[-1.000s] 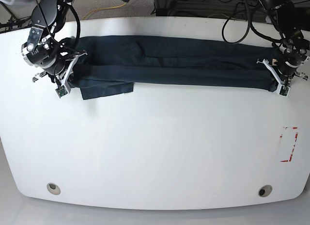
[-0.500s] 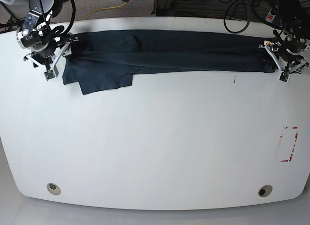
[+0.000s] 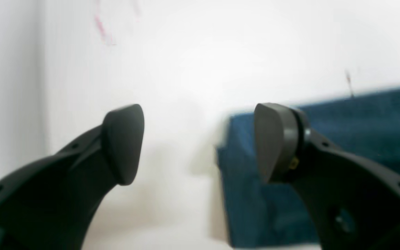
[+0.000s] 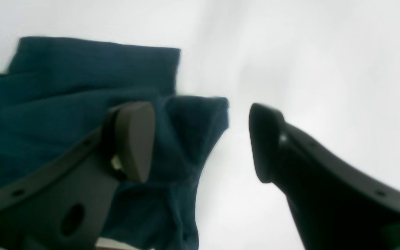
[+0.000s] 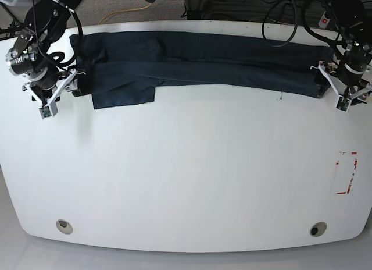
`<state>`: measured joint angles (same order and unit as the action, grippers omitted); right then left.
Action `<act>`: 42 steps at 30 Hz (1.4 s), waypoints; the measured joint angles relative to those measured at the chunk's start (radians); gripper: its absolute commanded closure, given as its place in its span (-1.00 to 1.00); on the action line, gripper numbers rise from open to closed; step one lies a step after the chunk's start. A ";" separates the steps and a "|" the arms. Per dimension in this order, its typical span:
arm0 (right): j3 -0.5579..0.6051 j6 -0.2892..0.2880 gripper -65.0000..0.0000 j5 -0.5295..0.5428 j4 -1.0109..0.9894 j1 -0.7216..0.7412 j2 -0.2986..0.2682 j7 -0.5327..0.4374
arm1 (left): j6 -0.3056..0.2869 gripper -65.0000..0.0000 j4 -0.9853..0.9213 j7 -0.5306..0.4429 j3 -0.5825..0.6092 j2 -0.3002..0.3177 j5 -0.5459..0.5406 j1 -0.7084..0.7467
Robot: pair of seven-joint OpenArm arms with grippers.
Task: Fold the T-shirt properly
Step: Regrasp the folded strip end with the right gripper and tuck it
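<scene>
The dark navy-teal T-shirt (image 5: 197,57) lies folded into a long narrow band across the back of the white table (image 5: 186,165), with a sleeve flap (image 5: 125,95) sticking out at its left front. My right gripper (image 5: 53,89) hovers just off the band's left end. It is open, and in the right wrist view the T-shirt (image 4: 82,69) lies under one finger (image 4: 134,139) while the right gripper (image 4: 201,142) holds nothing. My left gripper (image 5: 341,85) stands open at the right end. The left wrist view shows the T-shirt's (image 3: 359,118) edge beside the empty left gripper (image 3: 198,142).
A red taped rectangle (image 5: 347,172) marks the table at the right. Two round holes (image 5: 64,226) (image 5: 318,228) sit near the front edge. Cables (image 5: 279,14) hang behind the table's back edge. A small dark speck (image 5: 281,96) lies in front of the band.
Both grippers were shut on the band's ends and have opened and let go. The T-shirt now lies a little farther back. The right gripper has drawn off to the left.
</scene>
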<state>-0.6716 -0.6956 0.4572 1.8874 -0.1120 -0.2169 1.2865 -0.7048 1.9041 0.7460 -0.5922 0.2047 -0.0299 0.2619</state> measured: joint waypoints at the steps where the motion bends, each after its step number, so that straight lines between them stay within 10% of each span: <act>1: 0.008 -0.002 -0.23 0.000 -0.004 0.004 0.001 0.002 | 0.000 -0.39 -0.002 0.013 0.008 -0.006 -0.002 -0.003; 26: 0.263 -0.001 -0.23 0.007 -0.437 0.178 -0.032 -0.169 | 0.001 -0.39 -0.106 0.017 0.031 -0.046 0.003 0.071; 42: 0.262 0.067 -0.23 -0.109 -0.377 0.101 -0.059 -0.218 | 0.001 -0.39 -0.146 0.013 0.032 -0.046 0.002 0.076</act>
<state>-0.4095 -0.6289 0.3481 1.5105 -0.0105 -0.2756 1.0683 -0.7040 1.7580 0.7593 -0.5606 0.1589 -0.0280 0.3374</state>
